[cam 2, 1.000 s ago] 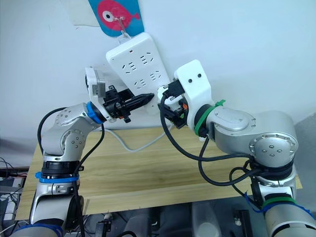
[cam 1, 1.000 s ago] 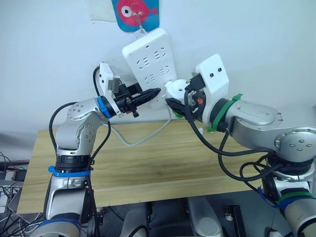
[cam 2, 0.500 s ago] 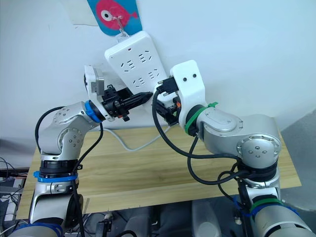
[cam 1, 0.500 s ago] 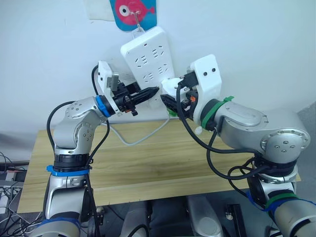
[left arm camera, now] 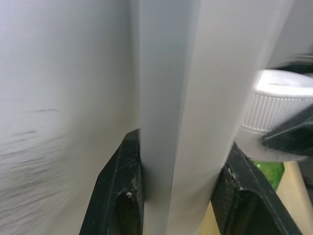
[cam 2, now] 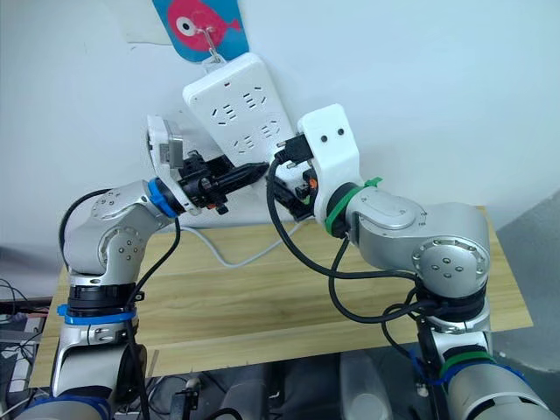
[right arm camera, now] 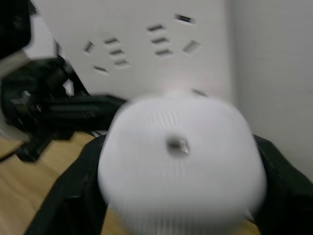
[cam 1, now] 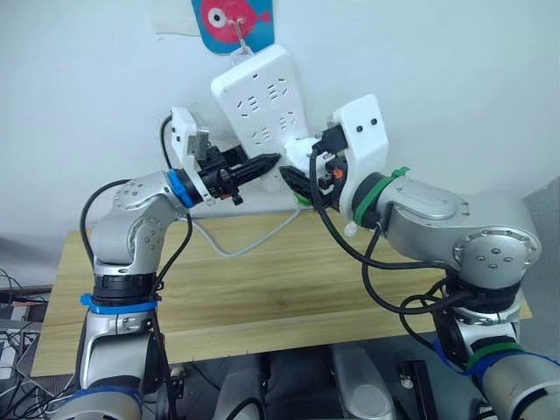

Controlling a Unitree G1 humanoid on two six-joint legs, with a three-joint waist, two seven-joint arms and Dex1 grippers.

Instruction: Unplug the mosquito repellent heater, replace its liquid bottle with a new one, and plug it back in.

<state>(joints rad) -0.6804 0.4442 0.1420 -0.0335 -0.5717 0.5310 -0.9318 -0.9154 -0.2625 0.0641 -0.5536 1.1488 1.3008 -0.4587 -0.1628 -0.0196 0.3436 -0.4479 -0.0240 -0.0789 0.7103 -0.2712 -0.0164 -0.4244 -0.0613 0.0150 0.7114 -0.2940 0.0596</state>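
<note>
I have the right end effector (right arm camera: 178,196) opening around the mosquito repellent heater (right arm camera: 180,156), one finger on each flank, its domed face toward the wrist camera. The heater sits at the power strip's (cam 1: 260,103) lower edge, roughly five o'clock from the strip's centre. My left end effector (left arm camera: 178,191) is clamped on the strip's edge, bracing it from about eight o'clock. The green bottle (left arm camera: 266,171) shows below the heater. I judge this the plugging or unplugging step; I cannot tell whether the pins are seated. Next calls for a straight move along the socket axis, strip held steady.
</note>
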